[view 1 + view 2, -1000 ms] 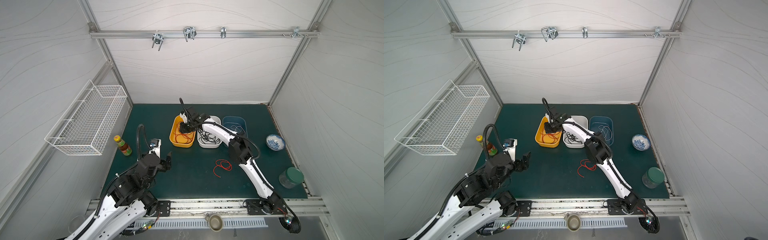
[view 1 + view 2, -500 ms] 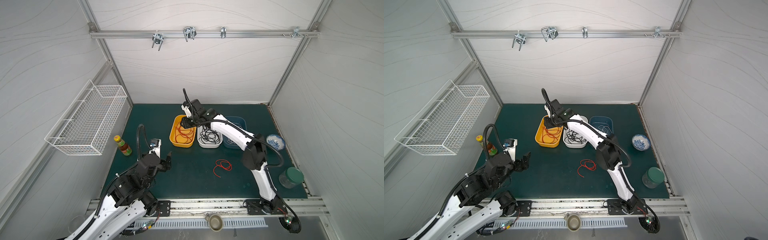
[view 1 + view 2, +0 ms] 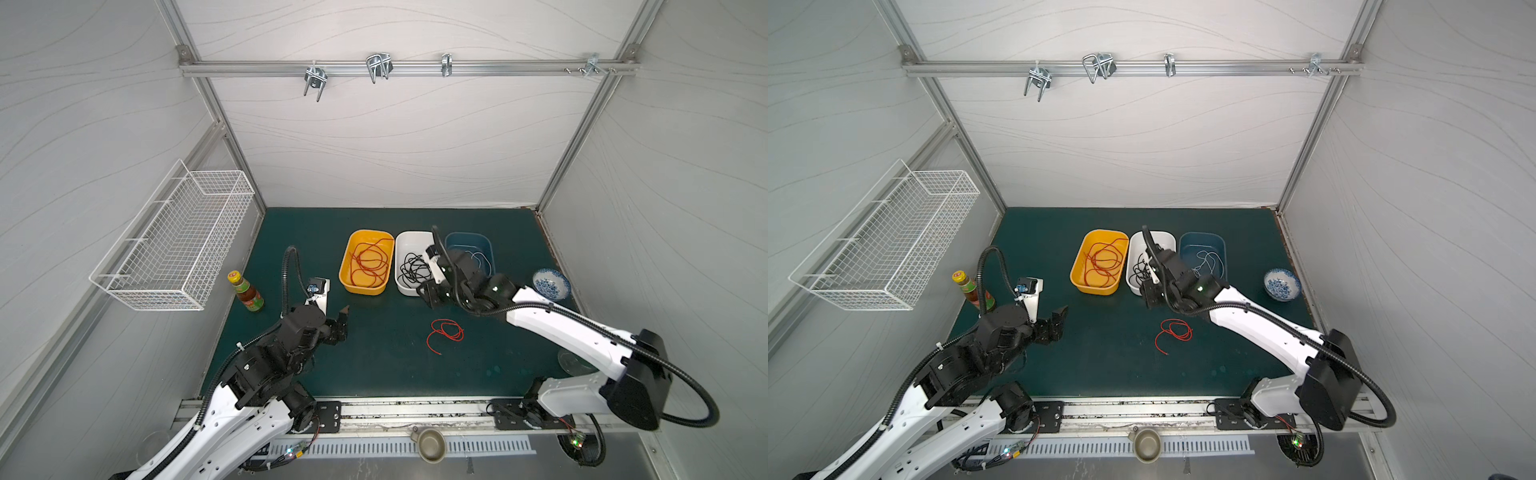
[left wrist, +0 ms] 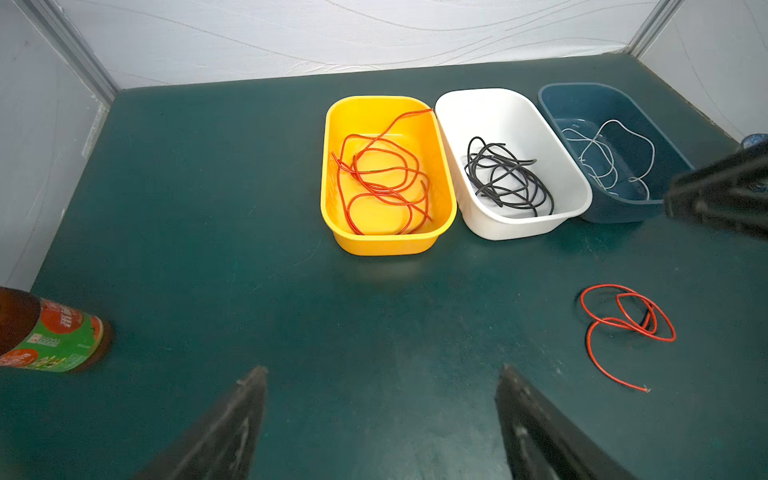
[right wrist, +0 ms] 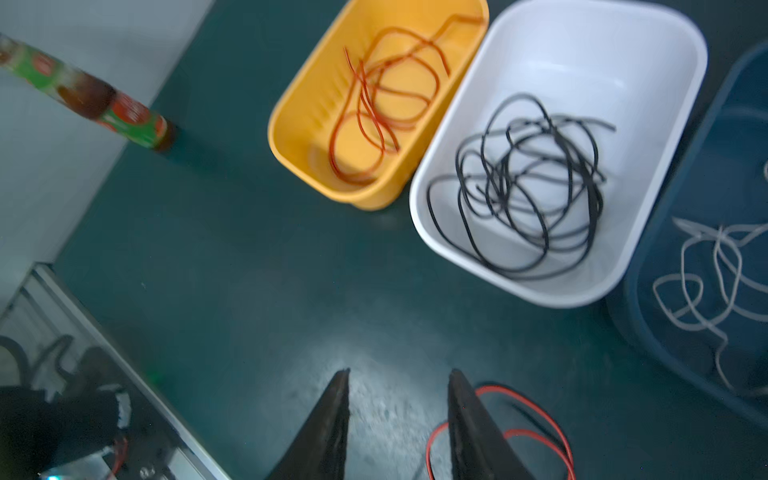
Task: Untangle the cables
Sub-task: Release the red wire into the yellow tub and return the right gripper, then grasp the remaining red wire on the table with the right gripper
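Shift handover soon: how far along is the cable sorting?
Done: red cables lie in the yellow bin, black cables in the white bin, white cables in the blue bin. In hand: nothing; right end effector and left end effector are open, empty. Remaining: one loose red cable on the mat.

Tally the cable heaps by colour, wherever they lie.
Red: 2, the red cables in the yellow bin and the loose red cable on the mat
Black: 1, the black cables in the white bin
White: 1, the white cables in the blue bin
Total: 4
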Controlling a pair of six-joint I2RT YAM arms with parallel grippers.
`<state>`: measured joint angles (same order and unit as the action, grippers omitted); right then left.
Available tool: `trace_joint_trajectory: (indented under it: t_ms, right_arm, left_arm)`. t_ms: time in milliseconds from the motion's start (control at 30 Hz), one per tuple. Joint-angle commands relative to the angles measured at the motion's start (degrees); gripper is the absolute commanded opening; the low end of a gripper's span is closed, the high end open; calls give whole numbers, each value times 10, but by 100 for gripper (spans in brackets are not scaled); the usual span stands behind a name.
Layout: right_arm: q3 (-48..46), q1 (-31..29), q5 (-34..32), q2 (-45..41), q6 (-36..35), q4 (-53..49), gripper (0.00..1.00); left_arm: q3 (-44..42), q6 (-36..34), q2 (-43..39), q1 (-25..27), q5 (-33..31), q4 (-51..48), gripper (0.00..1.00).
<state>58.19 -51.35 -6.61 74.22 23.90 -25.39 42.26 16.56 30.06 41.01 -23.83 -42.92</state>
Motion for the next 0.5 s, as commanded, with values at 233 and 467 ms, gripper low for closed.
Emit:
trace_joint_trajectory:
  t_ms: [233, 467]
  right_arm:
    - [-146, -17, -46, -52, 86, 33, 39]
    - [-177, -20, -53, -16, 114, 44, 40]
  left_arm:
    - [5, 1, 10, -2, 9, 24, 87]
    - [5, 2, 13, -2, 8, 23, 87]
